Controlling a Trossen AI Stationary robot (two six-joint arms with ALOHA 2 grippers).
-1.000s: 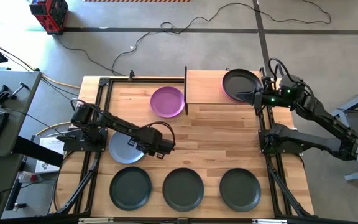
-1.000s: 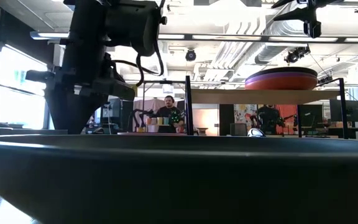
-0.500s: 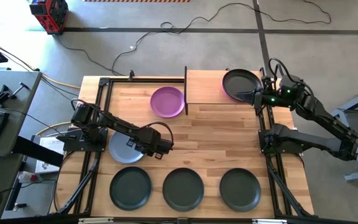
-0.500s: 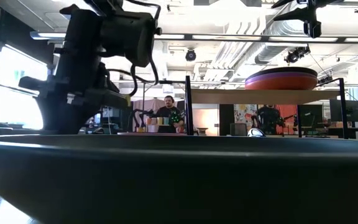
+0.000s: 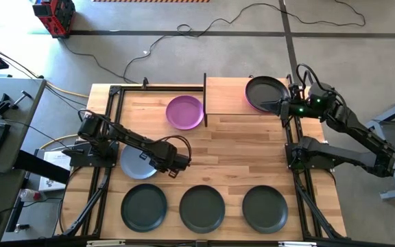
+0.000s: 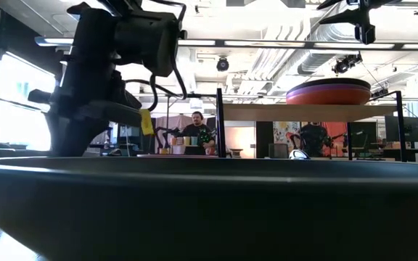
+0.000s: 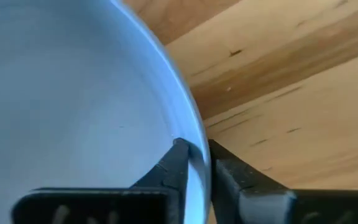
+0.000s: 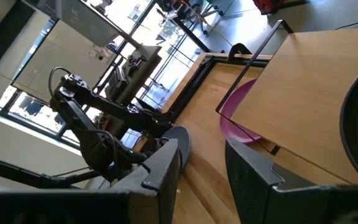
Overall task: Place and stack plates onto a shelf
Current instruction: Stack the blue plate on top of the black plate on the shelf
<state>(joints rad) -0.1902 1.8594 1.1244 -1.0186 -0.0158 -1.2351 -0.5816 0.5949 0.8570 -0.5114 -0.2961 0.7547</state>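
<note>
A pale blue-grey plate [image 5: 134, 165] lies on the table at the left, and my left gripper [image 5: 159, 162] is shut on its right rim, pointing down. A purple plate [image 5: 184, 112] rests on the table beside the shelf [image 5: 225, 96]. On the shelf's board sits a dark plate [image 5: 265, 91]; the low view shows it as a stack [image 6: 329, 93] with orange and purple plates. Three dark plates [image 5: 202, 207] lie in a row along the near edge. My right gripper [image 5: 280, 104] hangs open at the shelf's right end, touching nothing. My left gripper pinches the pale blue-grey plate's rim [image 7: 196, 167] on its right side, one finger [image 7: 174, 163] inside the plate and one outside over the wood. The fingers come from above, pointing down. The plate lies flat on the table.
Black metal frame rails [image 5: 108, 123] run along both sides of the table. The shelf's upright rod [image 5: 205, 99] stands beside the purple plate. Bare wood [image 5: 238, 154] lies open between the shelf and the near row. A person sits far off in the room [image 6: 197, 130].
My left gripper has rolled a little about its own axis and shut its fingers on the pale blue-grey plate's rim. The plate has stayed where it was.
</note>
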